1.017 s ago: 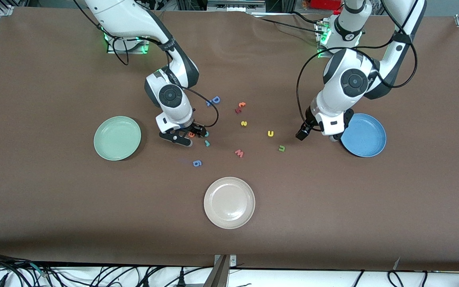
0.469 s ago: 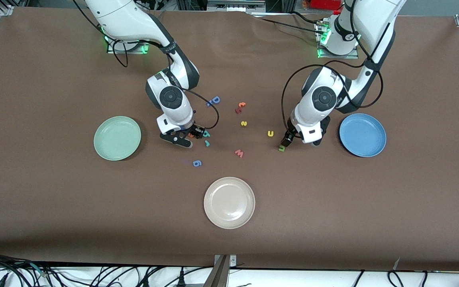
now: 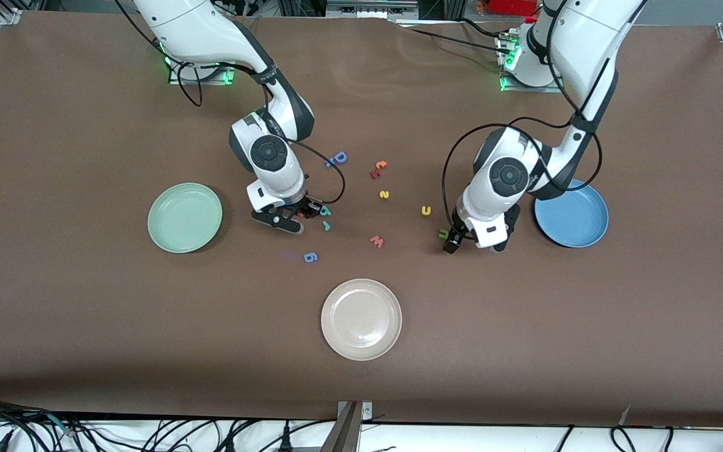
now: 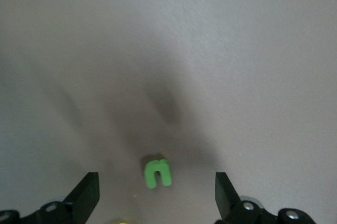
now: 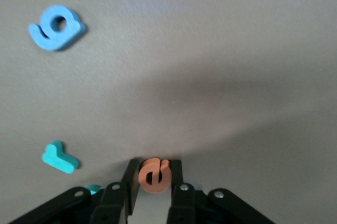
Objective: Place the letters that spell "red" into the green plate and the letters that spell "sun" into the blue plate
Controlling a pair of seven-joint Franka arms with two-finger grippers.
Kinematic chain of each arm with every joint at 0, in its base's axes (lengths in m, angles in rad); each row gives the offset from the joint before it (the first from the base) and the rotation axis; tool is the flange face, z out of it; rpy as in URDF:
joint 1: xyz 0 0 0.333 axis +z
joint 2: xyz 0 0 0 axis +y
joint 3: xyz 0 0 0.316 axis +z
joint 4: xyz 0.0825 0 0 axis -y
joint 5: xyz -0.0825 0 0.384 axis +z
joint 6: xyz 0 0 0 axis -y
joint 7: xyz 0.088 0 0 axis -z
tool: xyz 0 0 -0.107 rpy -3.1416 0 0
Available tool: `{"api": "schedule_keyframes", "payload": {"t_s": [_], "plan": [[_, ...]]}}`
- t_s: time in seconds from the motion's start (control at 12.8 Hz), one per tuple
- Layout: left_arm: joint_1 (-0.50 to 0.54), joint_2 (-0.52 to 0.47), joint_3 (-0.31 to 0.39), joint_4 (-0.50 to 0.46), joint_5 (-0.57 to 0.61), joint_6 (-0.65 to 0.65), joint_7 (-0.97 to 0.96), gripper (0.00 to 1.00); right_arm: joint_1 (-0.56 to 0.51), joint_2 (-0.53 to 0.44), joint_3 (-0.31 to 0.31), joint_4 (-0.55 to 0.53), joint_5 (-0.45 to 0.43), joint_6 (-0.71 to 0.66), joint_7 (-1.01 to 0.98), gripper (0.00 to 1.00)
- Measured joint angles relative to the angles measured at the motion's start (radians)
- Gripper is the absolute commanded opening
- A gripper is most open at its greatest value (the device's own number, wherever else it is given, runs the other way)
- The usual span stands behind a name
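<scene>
Nearest the front camera, beige plate (image 3: 361, 319); farther off, left gripper (image 3: 448, 240) low at the green n (image 4: 157, 173), jaws wide with the n between them untouched, blue plate (image 3: 572, 212) just beside toward the left arm's end. Farther than the beige plate toward the right arm's end, right gripper (image 3: 302, 215) pinching the orange e (image 5: 155, 175) on the table, green plate (image 3: 185, 217) near. Farther still, yellow u (image 3: 426, 210) and yellow s (image 3: 384, 194) lying loose.

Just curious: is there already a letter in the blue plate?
No, the blue plate is bare in the front view; the yellow u and green n lie on the table.
</scene>
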Motion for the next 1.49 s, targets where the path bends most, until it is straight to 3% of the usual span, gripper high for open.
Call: {"api": "schedule_keyframes", "payload": {"t_s": [0.31, 0.7, 0.94, 1.1, 1.17, 1.25, 1.33, 1.41, 1.49], "plan": [[-0.029, 0.06, 0.017, 0.036, 0.0, 0.0, -0.017, 0.96, -0.001, -0.051, -0.084, 0.054, -0.004, -0.173, -0.157, 0.1], [-0.031, 0.079, 0.039, 0.036, 0.0, -0.001, -0.017, 0.91, -0.008, -0.143, -0.29, 0.05, -0.005, -0.411, -0.529, 0.11], [-0.035, 0.08, 0.04, 0.036, 0.0, -0.001, -0.021, 0.91, -0.011, -0.178, -0.413, -0.01, -0.004, -0.431, -0.738, 0.11], [-0.041, 0.08, 0.039, 0.036, 0.0, -0.001, -0.042, 0.91, -0.024, -0.182, -0.445, -0.058, -0.002, -0.393, -0.802, 0.13], [-0.048, 0.08, 0.039, 0.036, 0.0, -0.001, -0.056, 0.91, -0.024, -0.181, -0.445, -0.085, -0.002, -0.355, -0.805, 0.21], [-0.056, 0.08, 0.039, 0.036, 0.0, -0.001, -0.067, 0.91, -0.024, -0.177, -0.443, -0.121, -0.002, -0.298, -0.805, 0.41], [-0.061, 0.08, 0.039, 0.036, 0.0, -0.001, -0.075, 0.9, -0.023, -0.168, -0.439, -0.166, -0.002, -0.222, -0.805, 0.94], [-0.064, 0.08, 0.039, 0.037, 0.0, 0.0, -0.078, 0.86, -0.022, -0.157, -0.435, -0.2, -0.002, -0.164, -0.805, 1.0], [-0.064, 0.08, 0.039, 0.037, 0.0, 0.0, -0.078, 0.72, -0.022, -0.148, -0.433, -0.213, -0.002, -0.141, -0.805, 1.0]]}}
